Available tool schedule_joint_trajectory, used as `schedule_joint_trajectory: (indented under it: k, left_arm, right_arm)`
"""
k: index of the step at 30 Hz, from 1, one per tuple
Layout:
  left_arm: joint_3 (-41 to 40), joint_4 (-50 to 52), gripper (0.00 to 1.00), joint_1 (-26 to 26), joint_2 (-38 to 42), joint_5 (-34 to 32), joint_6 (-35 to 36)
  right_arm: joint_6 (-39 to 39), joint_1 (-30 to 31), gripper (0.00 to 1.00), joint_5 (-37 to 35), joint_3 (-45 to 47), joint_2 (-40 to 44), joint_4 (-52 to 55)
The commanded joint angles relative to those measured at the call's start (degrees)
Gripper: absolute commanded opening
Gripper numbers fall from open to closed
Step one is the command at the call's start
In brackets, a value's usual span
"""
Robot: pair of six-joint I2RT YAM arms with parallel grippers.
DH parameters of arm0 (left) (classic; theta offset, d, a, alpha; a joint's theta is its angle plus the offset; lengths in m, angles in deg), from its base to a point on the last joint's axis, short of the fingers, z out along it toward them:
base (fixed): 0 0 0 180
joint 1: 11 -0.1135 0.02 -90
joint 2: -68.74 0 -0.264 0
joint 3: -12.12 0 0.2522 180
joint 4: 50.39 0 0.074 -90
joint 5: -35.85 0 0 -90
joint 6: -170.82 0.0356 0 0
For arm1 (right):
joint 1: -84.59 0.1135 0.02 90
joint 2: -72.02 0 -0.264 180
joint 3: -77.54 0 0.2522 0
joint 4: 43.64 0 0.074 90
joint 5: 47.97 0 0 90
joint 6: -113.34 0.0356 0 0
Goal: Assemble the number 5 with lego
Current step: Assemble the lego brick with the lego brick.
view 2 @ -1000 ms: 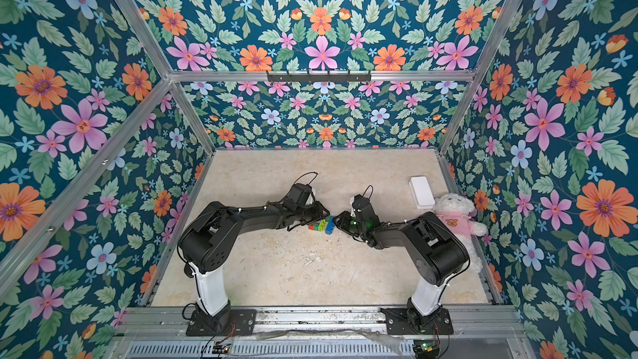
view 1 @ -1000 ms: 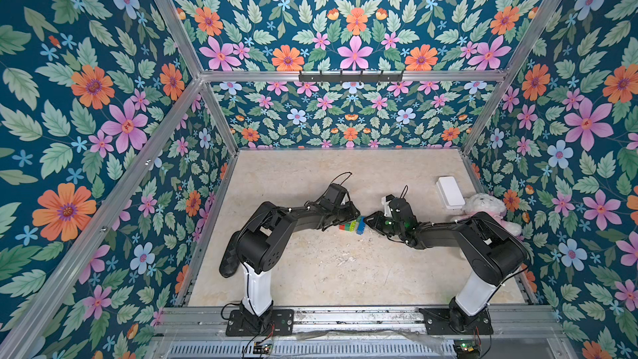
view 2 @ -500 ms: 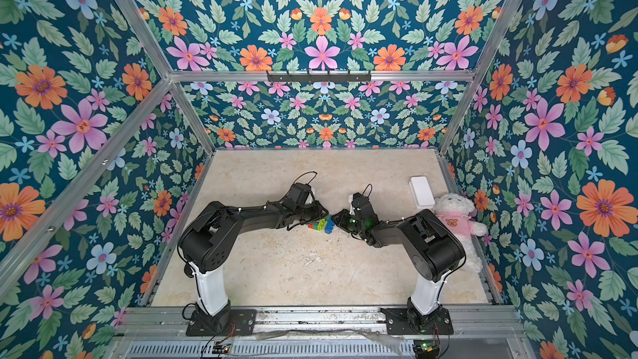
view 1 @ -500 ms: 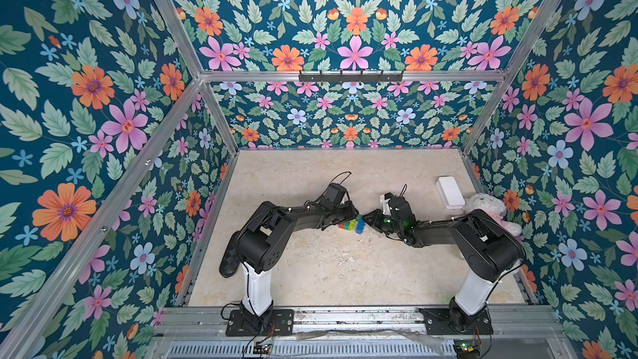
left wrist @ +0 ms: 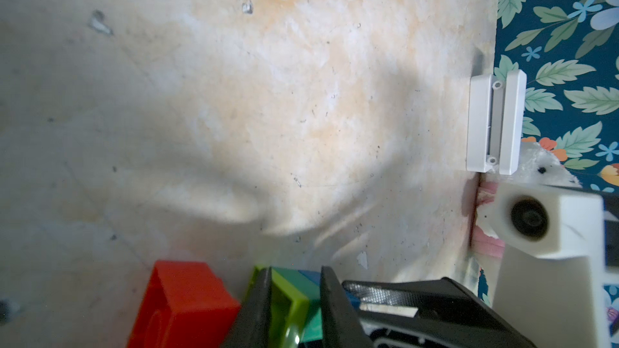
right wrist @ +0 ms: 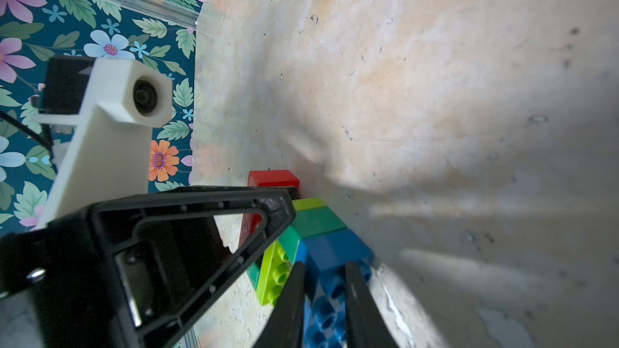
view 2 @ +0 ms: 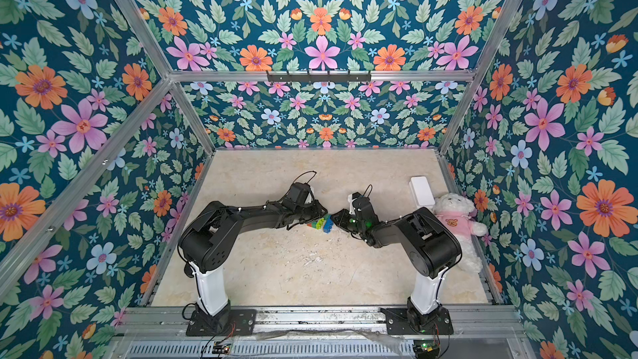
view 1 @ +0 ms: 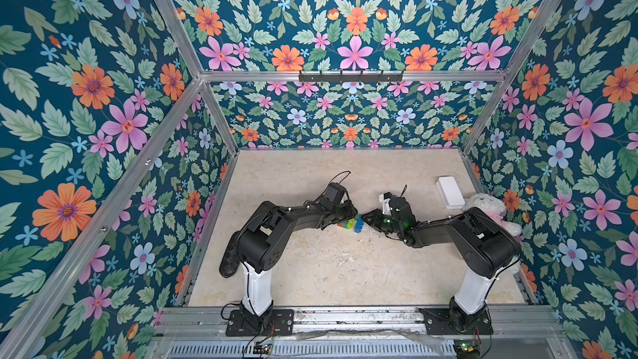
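The lego is a joined stack of red, lime-green, dark-green and blue bricks (view 1: 352, 225) lying mid-table between my two arms, seen in both top views (view 2: 321, 224). Whether it reads as the number 5 I cannot tell. My left gripper (left wrist: 295, 272) is shut on the lime-green brick (left wrist: 294, 299), with the red brick (left wrist: 184, 299) just beyond one jaw. My right gripper (right wrist: 325, 264) is shut on the blue brick (right wrist: 330, 249) from the opposite side. The lime-green brick (right wrist: 276, 276), a dark-green brick (right wrist: 318, 220) and the red brick (right wrist: 273, 178) lie behind it.
A white box (view 1: 450, 192) lies at the table's right edge, and a white teddy bear in pink (view 2: 455, 215) sits just in front of it against the right wall. Floral walls enclose the table on three sides.
Both grippers' jaws have stayed shut on the bricks. The arms and the stack have barely shifted.
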Motion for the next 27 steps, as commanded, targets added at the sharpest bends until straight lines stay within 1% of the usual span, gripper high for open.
schedule_joint_trajectory:
  k: [1, 6, 11, 17, 27]
  left_arm:
    - [-0.11, 0.71, 0.28, 0.21, -0.52, 2.40, 0.34]
    - [-0.28, 0.80, 0.28, 0.04, -0.45, 2.42, 0.47]
    - [-0.28, 0.88, 0.28, 0.01, -0.44, 2.58, 0.56]
    - [-0.20, 1.14, 0.28, -0.03, -0.26, 2.71, 0.90]
    - [-0.20, 1.06, 0.27, -0.03, -0.60, 2.75, 0.87]
  right_arm:
    - [-0.89, 0.05, 0.24, 1.09, 0.52, -0.29, 0.82]
    - [-0.70, -0.13, 0.30, 0.66, 1.09, 0.14, 0.79]
    - [0.12, -0.68, 0.29, 1.05, 1.44, -0.59, -0.60]
    - [-0.83, -0.97, 0.26, 1.50, 0.66, -1.33, -0.08]
    - [-1.33, -1.14, 0.26, 2.68, 0.26, -2.19, -0.94]
